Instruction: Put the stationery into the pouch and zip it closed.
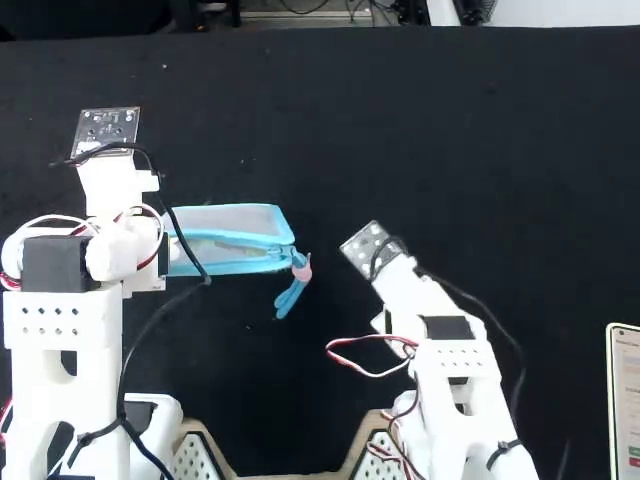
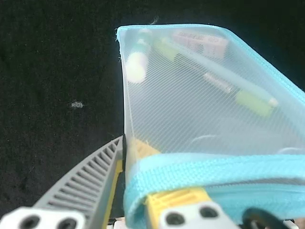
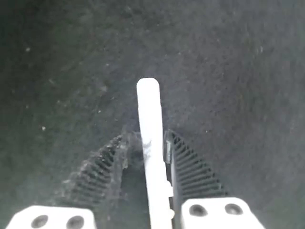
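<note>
Blue mesh pouch [image 1: 230, 238] left of centre, held up in left gripper, pens [image 2: 238, 88] inside. White stick [image 3: 151, 143] between open right fingers [image 3: 190, 167].

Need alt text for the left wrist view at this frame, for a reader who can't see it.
The left gripper clamps the near edge of a see-through blue mesh pouch, seen against the black table. Through the mesh show a white tube, a green-ended pen and a pink block.
</note>
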Motion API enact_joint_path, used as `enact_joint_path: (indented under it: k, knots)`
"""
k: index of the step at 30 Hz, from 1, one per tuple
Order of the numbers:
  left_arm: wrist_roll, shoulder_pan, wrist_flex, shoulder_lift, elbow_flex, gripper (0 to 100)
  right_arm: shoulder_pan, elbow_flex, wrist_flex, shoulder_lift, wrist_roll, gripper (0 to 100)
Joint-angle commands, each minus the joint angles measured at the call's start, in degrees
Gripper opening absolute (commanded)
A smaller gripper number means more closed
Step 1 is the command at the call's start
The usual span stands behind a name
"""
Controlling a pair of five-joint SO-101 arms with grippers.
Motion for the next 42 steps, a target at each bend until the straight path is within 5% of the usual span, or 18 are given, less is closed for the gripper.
enact_joint_path:
  k: [1, 9, 18, 30, 35, 42]
  knots:
    - [-0.09, -1.45, -0.18, 0.44, 0.31, 3, -0.88, -6.20, 2.46, -1.54, -10.11, 15.7]
    - [-0.09, -4.70, -0.26, 0.44, 0.22, 3, -0.97, -23.43, 18.29, 5.93, -11.69, 17.7]
    - [-0.09, -4.26, -0.18, 0.44, 0.48, 3, -6.24, -24.92, 11.34, 19.82, -12.13, 17.6]
    - [0.00, -4.26, -0.18, 0.44, 0.48, 3, -2.90, -25.36, -0.09, 32.48, -11.60, 17.6]
    - [0.00, -4.26, -0.18, 0.44, 0.40, 3, -2.64, -25.54, 0.00, 35.38, -6.24, 1.8]
    - [0.00, -4.26, -0.18, 0.44, 0.57, 3, -2.55, -31.43, 7.30, 34.86, -6.15, 1.1]
